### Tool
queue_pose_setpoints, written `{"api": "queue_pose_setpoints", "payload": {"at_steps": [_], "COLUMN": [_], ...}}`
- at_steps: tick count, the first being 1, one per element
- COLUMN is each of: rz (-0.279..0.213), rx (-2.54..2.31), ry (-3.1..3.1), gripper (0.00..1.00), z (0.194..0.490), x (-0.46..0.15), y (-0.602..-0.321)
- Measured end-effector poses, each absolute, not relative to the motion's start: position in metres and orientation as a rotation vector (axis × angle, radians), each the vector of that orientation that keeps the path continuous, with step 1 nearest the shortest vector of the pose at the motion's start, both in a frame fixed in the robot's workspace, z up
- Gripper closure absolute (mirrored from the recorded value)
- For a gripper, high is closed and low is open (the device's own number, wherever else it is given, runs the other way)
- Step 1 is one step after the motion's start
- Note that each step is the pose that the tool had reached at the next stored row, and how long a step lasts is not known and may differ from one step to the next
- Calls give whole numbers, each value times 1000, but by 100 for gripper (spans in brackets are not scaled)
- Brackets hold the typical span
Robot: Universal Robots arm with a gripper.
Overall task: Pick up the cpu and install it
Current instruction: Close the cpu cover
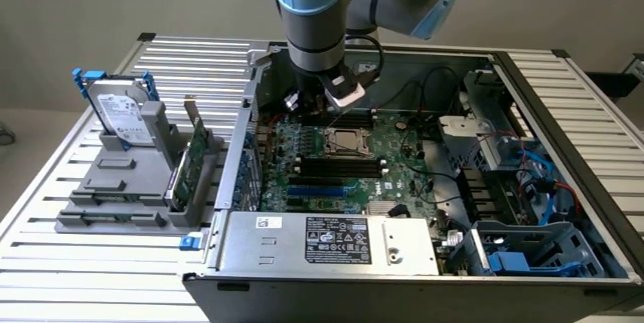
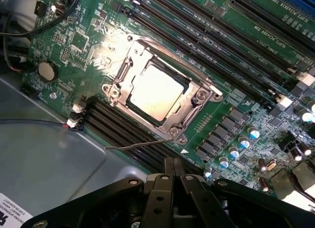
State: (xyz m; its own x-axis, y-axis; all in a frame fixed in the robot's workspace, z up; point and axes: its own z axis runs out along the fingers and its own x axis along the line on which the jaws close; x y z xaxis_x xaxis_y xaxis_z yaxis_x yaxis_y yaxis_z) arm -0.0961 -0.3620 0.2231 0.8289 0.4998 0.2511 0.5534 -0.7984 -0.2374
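Note:
The cpu (image 2: 156,92), a small square chip with a silvery top, lies flat inside the metal socket frame (image 2: 197,97) on the green motherboard (image 2: 74,41). In the exterior view the cpu (image 1: 345,141) sits mid-board in the open computer case. My gripper (image 2: 173,163) hovers above the board just beside the socket, its black fingers (image 2: 169,165) pressed together with nothing between them. From the exterior view the gripper (image 1: 322,106) hangs under the blue-and-grey arm, a little behind the socket.
Black memory slots (image 2: 236,36) run beside the socket, and capacitors (image 2: 246,139) stand close by. A hard drive (image 1: 119,115) and a card (image 1: 191,161) stand in a grey holder at the exterior view's left. The power supply (image 1: 332,241) and the case walls (image 1: 563,149) ring the board.

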Motion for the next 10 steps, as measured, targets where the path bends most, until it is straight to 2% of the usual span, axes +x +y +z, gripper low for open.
{"api": "queue_pose_setpoints", "payload": {"at_steps": [10], "rz": [-290], "rx": [-2688], "ry": [-815], "gripper": [89], "z": [217], "x": [-94], "y": [-361]}}
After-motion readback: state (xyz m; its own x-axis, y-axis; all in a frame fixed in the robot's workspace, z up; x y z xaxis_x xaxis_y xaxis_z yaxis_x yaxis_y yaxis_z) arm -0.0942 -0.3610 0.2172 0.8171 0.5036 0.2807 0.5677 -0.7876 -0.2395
